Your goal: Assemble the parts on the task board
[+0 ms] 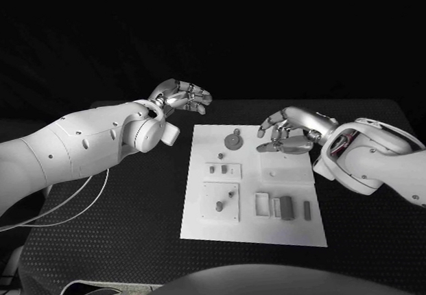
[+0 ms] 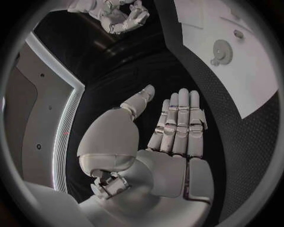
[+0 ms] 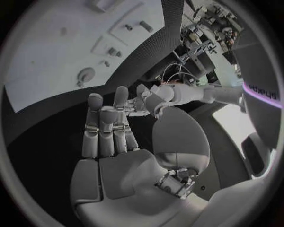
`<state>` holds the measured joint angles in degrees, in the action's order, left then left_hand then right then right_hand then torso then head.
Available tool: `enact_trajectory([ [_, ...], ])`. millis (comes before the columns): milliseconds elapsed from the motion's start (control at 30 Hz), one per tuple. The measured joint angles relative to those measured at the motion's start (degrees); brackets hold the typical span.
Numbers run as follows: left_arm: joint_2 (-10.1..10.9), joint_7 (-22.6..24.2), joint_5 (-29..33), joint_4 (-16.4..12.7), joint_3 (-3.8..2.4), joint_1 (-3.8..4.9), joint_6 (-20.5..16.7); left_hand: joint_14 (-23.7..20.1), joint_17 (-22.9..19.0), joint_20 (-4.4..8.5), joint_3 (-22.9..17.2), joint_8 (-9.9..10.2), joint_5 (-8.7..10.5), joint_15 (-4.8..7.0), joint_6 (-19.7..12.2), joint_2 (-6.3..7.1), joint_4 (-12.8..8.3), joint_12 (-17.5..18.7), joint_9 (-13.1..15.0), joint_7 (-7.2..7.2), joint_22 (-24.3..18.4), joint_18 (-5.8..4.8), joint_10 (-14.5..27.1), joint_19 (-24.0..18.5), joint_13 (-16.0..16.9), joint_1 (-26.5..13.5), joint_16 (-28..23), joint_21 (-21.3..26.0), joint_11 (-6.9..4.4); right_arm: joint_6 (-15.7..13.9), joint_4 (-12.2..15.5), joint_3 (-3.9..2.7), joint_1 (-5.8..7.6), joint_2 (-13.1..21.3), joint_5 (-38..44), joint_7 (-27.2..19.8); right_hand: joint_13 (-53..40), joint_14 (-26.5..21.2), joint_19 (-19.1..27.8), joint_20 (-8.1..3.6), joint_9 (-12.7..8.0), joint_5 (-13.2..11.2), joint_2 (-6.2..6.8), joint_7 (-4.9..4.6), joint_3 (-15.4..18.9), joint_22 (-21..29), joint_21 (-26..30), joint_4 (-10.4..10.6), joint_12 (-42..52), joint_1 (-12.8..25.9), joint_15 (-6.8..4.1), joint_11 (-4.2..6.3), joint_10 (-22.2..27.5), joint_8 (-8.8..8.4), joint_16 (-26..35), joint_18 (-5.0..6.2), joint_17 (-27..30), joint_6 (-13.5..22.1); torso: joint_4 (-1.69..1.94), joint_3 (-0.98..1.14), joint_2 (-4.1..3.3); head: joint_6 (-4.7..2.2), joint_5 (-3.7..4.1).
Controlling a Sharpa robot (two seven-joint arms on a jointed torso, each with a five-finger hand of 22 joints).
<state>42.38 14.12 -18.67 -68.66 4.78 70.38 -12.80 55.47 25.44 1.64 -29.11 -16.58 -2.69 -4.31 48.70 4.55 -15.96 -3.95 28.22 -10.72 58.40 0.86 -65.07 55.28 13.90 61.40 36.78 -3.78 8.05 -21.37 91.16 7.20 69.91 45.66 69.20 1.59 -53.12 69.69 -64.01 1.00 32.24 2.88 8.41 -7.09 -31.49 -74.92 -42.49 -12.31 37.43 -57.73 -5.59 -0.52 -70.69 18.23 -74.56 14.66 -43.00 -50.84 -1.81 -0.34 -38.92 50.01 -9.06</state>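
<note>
The white task board [image 1: 254,230] lies mid-table. On it are a round gear part [image 1: 233,141] near the far edge, a small peg block [image 1: 219,169], a square plate with a peg [image 1: 219,203] and a row of upright rectangular pieces [image 1: 284,206]. My left hand [image 1: 179,95] hovers off the board's far left corner; in the left wrist view the left hand [image 2: 172,137] has straight fingers and holds nothing. My right hand [image 1: 286,131] hangs over the board's far right corner. The right hand [image 3: 112,137] is also empty, with the gear [image 3: 86,74] beyond its fingertips.
A black textured mat [image 1: 112,252] covers the table around the board. A thin white cable [image 1: 78,199] loops under my left arm at the table's left side. Beyond the table's far edge everything is dark.
</note>
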Motion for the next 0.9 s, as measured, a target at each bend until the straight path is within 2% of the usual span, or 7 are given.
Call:
enact_trajectory([
  [133, -0.20, 0.02, 0.05, 0.03, 0.00, 0.00, 0.01, 0.00, 0.00, 0.00, 0.00, 0.00, 0.00, 0.00, 0.00, 0.00, 0.00, 0.00, 0.00, 0.00, 0.00, 0.00, 0.00, 0.00, 0.00, 0.00, 0.00, 0.00, 0.00, 4.44, -0.82, 0.14, -0.02, 1.97, -4.06, 3.82, -9.97, 1.17, -1.34, -0.72, 1.95, 0.00, -0.16, 0.77, 0.06, 0.00, -0.37, 1.38, 9.18, 2.20, -0.80, 0.53, 2.95, 1.13, -3.18, -0.08, -2.77, -1.34, -0.18, -0.03, 0.16, 0.00, 0.38],
  [267, -0.10, 0.03, 0.13, 0.15, 0.00, 0.01, 0.01, 0.00, 0.00, 0.00, 0.00, 0.00, 0.00, 0.00, 0.00, 0.00, 0.00, 0.00, 0.00, 0.00, -0.05, 0.00, 0.00, 0.00, 0.00, 0.00, 0.00, 0.00, 0.00, 10.30, -0.88, 0.54, -0.06, 3.10, -4.84, 8.47, -15.04, 1.74, -2.56, -1.53, 3.32, 0.00, -0.73, 1.41, 0.47, 0.00, -1.54, 5.71, 15.09, 8.02, -1.00, 0.86, 2.60, 1.86, -6.68, -0.62, -5.85, -2.71, -0.24, 0.03, 0.16, 0.00, 0.76],
  [300, -0.10, 0.03, 0.14, 0.16, 0.00, 0.01, 0.01, 0.00, -0.01, 0.00, 0.00, 0.00, 0.00, 0.00, 0.00, 0.00, 0.00, 0.00, 0.00, 0.00, -0.05, 0.00, 0.00, 0.00, 0.00, 0.00, 0.00, 0.00, 0.00, 10.73, -0.85, 0.60, -0.06, 3.22, -4.86, 8.85, -15.31, 1.81, -2.69, -1.66, 3.42, 0.00, -0.70, 1.48, 0.46, 0.00, -1.59, 6.01, 15.41, 8.36, -1.07, 0.93, 2.54, 1.92, -6.93, -0.86, -6.23, -2.79, -0.24, 0.03, 0.16, 0.00, 0.80],
  [467, -0.10, 0.02, 0.20, 0.25, 0.00, 0.01, 0.02, 0.00, 0.05, 0.00, 0.00, -0.22, 0.00, 0.00, 0.00, 0.00, 0.00, 0.00, 0.00, 0.00, -0.04, 0.00, 0.00, 0.00, 0.00, 0.00, 0.00, 0.00, 0.00, 16.66, 0.35, 2.53, -0.15, 5.34, -5.16, 14.65, -17.65, 4.12, -4.06, -2.61, 4.33, 0.00, -0.08, 2.18, 0.32, 0.00, -3.04, 9.41, 18.42, 13.26, -1.65, 1.51, 2.40, 2.08, -9.67, -0.78, -12.73, -3.72, -0.27, 0.04, 0.13, 0.00, 1.29],
  [667, -0.05, 0.02, 0.24, 0.34, 0.01, 0.00, 0.02, 0.00, 0.05, 0.00, 0.00, -0.22, 0.00, 0.00, 0.00, 0.00, 0.00, 0.00, -0.05, 0.00, -0.04, 0.00, 0.00, 0.00, 0.01, 0.00, 0.00, 0.00, 0.00, 21.15, 2.03, 3.79, -1.21, 5.97, -6.07, 19.05, -19.18, 5.95, -4.22, -3.24, 5.14, 0.00, 0.64, 3.05, -0.70, 0.00, -4.21, 10.58, 20.55, 15.34, -2.31, 2.32, 1.59, 2.28, -10.75, -0.76, -16.84, -4.60, -0.38, 0.00, 0.13, 0.00, 1.70],
  [767, -0.12, 0.02, 0.26, 0.40, 0.01, -0.01, 0.03, 0.00, 0.06, 0.00, 0.00, -0.22, 0.00, 0.00, 0.00, 0.00, 0.00, 0.00, -0.05, 0.00, -0.04, 0.00, 0.00, 0.00, 0.01, 0.00, 0.00, 0.00, 0.00, 22.64, 2.31, 4.17, -2.11, 5.91, -6.45, 20.38, -19.73, 6.02, -4.35, -3.38, 5.33, 0.00, 0.73, 3.12, -0.85, 0.01, -4.55, 10.90, 21.39, 16.03, -2.37, 2.41, 1.50, 2.28, -10.75, -0.77, -17.59, -4.66, -0.39, -0.03, 0.13, 0.00, 1.87],
  [900, -0.16, 0.02, 0.27, 0.42, 0.01, -0.01, 0.05, 0.00, 0.11, 0.00, 0.00, -0.22, 0.00, 0.00, 0.00, 0.00, 0.00, 0.00, -0.05, 0.00, -0.06, 0.00, 0.00, 0.00, 0.01, 0.00, 0.00, 0.00, 0.00, 23.56, 2.25, 4.27, -2.72, 5.53, -6.66, 21.57, -19.94, 6.03, -4.16, -3.57, 5.37, 0.00, 0.65, 3.12, -0.77, 0.01, -4.59, 10.98, 21.51, 16.22, -2.38, 2.56, 1.25, 2.28, -10.98, -0.77, -17.95, -4.67, -0.34, -0.07, 0.14, 0.00, 2.22],
])
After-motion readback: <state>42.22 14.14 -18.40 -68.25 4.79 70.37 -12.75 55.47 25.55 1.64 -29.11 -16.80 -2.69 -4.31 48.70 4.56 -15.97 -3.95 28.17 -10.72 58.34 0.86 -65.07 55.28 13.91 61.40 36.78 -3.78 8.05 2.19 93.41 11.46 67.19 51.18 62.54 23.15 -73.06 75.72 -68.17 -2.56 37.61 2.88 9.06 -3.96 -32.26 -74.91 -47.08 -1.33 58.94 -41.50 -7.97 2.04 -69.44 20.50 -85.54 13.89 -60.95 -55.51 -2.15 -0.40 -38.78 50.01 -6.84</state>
